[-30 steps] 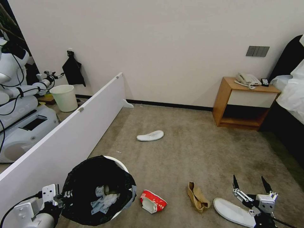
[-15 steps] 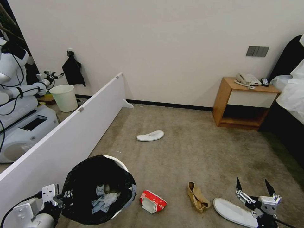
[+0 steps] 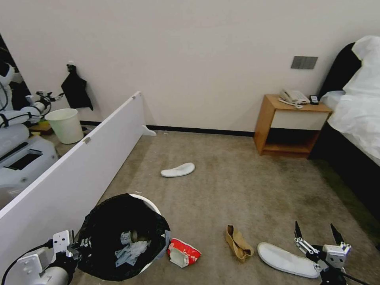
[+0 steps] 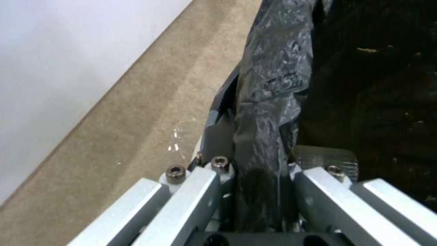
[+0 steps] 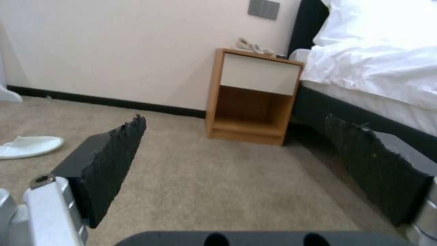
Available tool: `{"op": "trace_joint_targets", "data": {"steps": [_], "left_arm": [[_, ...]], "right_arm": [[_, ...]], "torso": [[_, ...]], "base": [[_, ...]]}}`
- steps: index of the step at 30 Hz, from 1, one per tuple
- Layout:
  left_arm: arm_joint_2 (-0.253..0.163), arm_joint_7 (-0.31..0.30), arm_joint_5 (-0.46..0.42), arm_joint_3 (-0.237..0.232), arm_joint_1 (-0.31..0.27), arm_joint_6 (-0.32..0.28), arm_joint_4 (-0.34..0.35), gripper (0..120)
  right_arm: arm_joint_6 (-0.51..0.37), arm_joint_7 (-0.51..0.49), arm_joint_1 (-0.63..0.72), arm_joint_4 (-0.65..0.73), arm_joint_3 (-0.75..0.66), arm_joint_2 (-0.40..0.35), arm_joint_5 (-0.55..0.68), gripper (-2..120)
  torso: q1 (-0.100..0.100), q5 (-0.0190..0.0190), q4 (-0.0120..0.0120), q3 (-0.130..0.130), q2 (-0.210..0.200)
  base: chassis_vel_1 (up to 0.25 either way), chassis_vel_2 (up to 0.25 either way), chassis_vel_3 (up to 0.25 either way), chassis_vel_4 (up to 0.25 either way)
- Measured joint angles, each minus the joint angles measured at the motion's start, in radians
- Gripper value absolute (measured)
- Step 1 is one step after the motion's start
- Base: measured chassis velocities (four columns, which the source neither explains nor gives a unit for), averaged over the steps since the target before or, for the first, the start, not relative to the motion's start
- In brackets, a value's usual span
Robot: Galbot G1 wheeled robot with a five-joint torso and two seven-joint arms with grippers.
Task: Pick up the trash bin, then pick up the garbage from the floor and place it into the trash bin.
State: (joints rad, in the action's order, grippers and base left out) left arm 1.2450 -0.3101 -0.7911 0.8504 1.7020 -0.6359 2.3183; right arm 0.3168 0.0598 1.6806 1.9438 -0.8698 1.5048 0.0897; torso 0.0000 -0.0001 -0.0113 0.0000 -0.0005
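Clamped on the folded-over rim of the trash bin (image 3: pixel 122 235), my left gripper (image 3: pixel 81 246) is pinching crinkled black liner (image 4: pixel 268 102) between its fingers. I'm seeing the bin as a round white tub, almost swallowed by that glossy black bag, with pale crumpled tissue (image 3: pixel 128 251) and a small can-like piece lying inside. It is sitting on the carpet (image 3: pixel 237 186) just beside the long white partition board (image 3: pixel 79 166).

My right gripper (image 3: pixel 316 233) is hanging well away from the bin, fingers spread wide with nothing between them, right next to a flat white slipper (image 3: pixel 287 260).

Taking the bin as my marker: a crushed red-and-white wrapper (image 3: pixel 183 252) is lying close against its side, a crumpled brown paper bag (image 3: pixel 237 243) is sitting farther out, between the wrapper and that slipper, and a second white slipper (image 3: pixel 177 170) is resting well beyond the bin toward the wall.
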Motion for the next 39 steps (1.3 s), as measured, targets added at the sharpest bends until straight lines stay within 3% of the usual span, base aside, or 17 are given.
{"op": "trace_joint_targets", "data": {"steps": [39], "left_arm": [[0.001, -0.009, -0.013, 0.001, -0.003, 0.002, 0.005, 3]], "right_arm": [[0.009, 0.025, 0.0, -0.006, -0.003, 0.001, 0.024, 100]], "torso": [[0.0, 0.0, 0.0, 0.0, 0.0]], "base": [[0.0, 0.0, 0.0, 0.0]]}}
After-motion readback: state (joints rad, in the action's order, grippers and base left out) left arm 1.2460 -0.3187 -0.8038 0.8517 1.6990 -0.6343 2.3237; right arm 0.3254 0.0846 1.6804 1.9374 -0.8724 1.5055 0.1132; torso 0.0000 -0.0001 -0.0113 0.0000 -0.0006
